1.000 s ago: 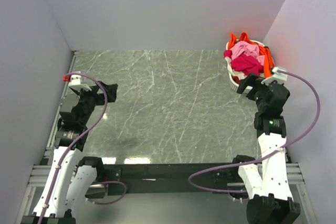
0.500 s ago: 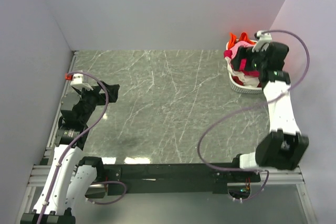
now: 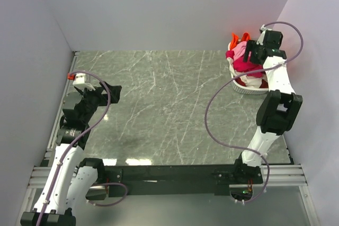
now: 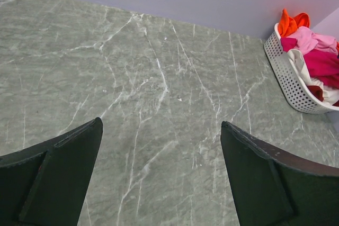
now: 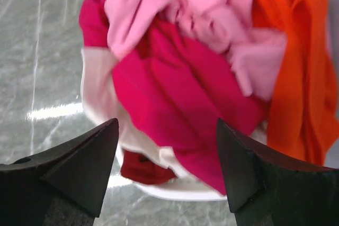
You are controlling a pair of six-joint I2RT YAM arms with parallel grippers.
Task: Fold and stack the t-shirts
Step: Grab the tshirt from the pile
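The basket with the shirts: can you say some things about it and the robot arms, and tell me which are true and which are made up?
1. The t-shirts are crumpled in the white basket. True.
2. The right gripper hangs open above them. True.
3. The left gripper holds the orange shirt. False: it is open and empty, and the orange shirt is in the white basket.
4. One folded shirt lies on the table. False: no shirt lies on the table.
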